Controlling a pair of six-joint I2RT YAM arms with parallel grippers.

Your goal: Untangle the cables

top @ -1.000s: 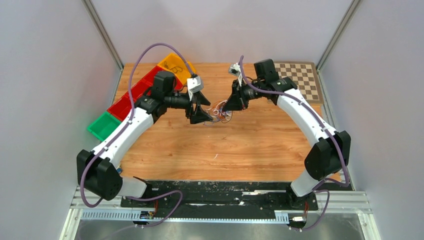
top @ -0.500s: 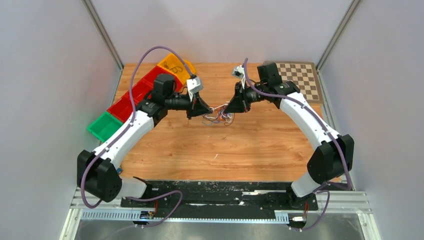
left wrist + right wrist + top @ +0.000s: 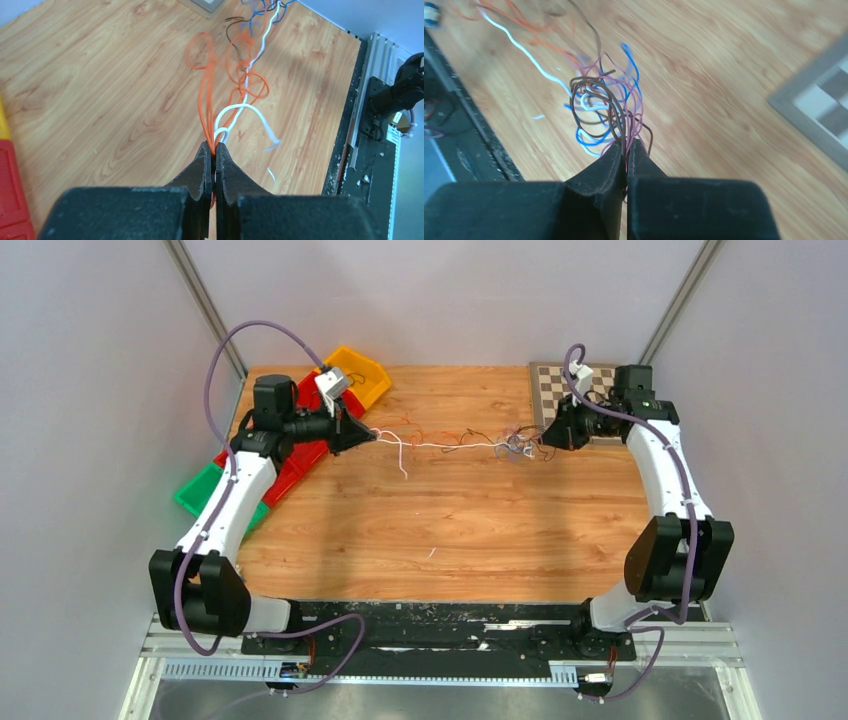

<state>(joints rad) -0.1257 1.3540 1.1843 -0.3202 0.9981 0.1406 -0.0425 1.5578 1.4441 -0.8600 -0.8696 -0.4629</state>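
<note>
Cables point(image 3: 440, 444) stretched in line across upper middle of frame, above table point(image 3: 450, 530). Left tool point(image 3: 372, 434) pinches orange and white ends. Right tool point(image 3: 545, 443) pinches small bunch, upper right.

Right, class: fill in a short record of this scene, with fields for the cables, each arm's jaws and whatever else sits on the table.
Surface: wooden table
Cables: thin wires drawn out in a line between the two arms
Left jaws: shut on orange strands and a white strand
Right jaws: shut on a clump of brown, blue, pink and white wires
Left side: yellow bin, red bins, green bin
Far right: chessboard
</note>
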